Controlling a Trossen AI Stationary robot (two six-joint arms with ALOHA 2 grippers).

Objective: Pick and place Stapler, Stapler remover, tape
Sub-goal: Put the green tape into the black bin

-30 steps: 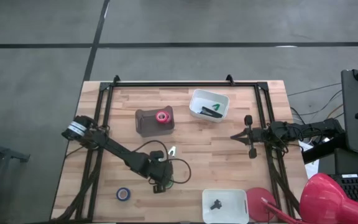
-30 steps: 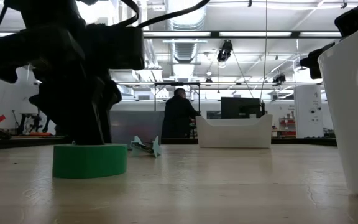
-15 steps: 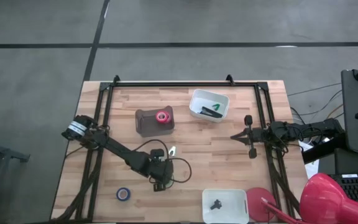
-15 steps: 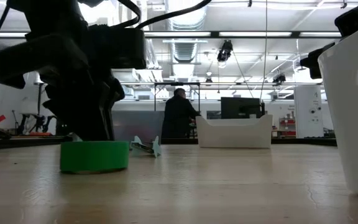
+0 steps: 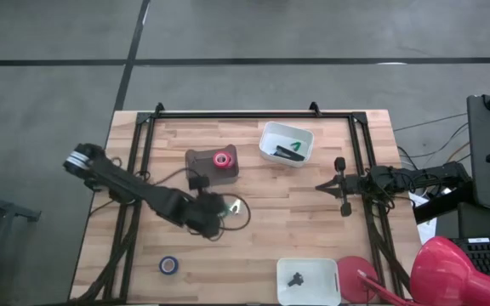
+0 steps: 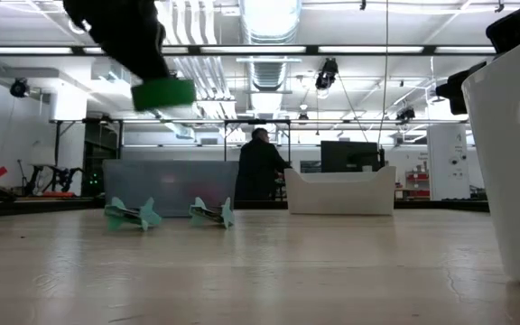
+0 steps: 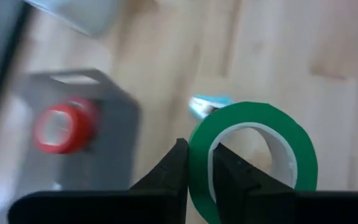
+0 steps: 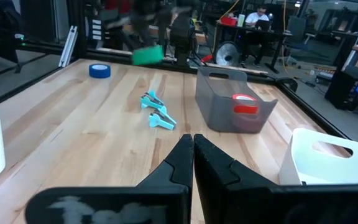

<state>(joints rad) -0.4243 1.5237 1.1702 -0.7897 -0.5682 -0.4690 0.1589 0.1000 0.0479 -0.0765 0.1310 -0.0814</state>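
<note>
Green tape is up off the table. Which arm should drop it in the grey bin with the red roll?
Left: the left gripper already grips the green tape beside the grey bin. The right gripper waits shut, farther away.

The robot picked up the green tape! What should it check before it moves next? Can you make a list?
1. Left gripper pinches the green tape wall: ok.
2. Tape lifted clear of the table: ok.
3. Grey bin has room beside the red tape: ok.
4. Teal clips lie low, out of the way: ok.
5. Right gripper shut, waiting at the table's right side: ok.
6. Grip firm enough for carrying: cannot tell.
</note>
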